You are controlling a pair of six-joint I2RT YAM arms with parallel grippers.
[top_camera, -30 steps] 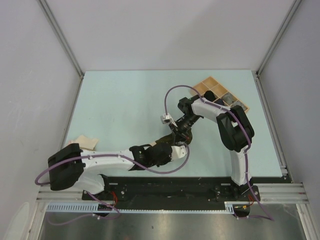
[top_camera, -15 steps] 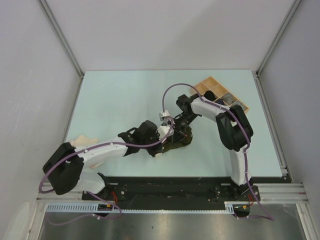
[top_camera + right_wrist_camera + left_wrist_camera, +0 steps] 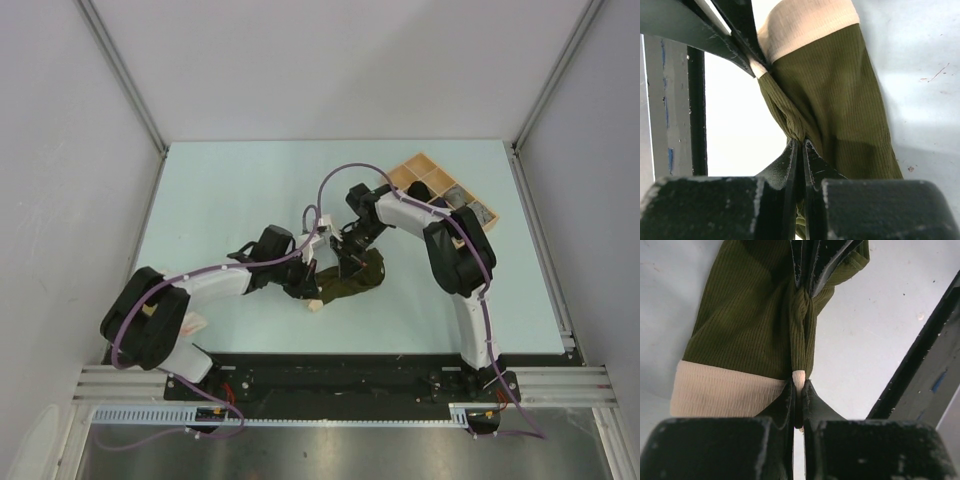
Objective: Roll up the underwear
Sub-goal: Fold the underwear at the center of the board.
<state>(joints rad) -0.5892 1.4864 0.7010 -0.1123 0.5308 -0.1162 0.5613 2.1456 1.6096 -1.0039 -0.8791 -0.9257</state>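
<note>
The olive green underwear (image 3: 356, 283), with its cream waistband (image 3: 715, 392), lies on the pale table between my two arms. My left gripper (image 3: 311, 287) is shut on a bunched fold at the waistband's edge (image 3: 799, 376). From the opposite side, my right gripper (image 3: 351, 263) is shut on the same fold of olive cloth (image 3: 799, 139). The fold is stretched taut between the two grippers, while the rest of the garment (image 3: 840, 100) lies flat beside it. In each wrist view the other gripper's fingers show at the top edge.
A light wooden tray (image 3: 424, 177) with compartments sits at the back right, partly behind the right arm. A scrap of pale cloth (image 3: 193, 322) peeks out beside the left arm's shoulder. Black rails run along the table's near edge (image 3: 330, 362).
Both grippers have moved left with the underwear held between them. The left arm has swung from the near edge up onto the table, covering most of the pale cloth.
</note>
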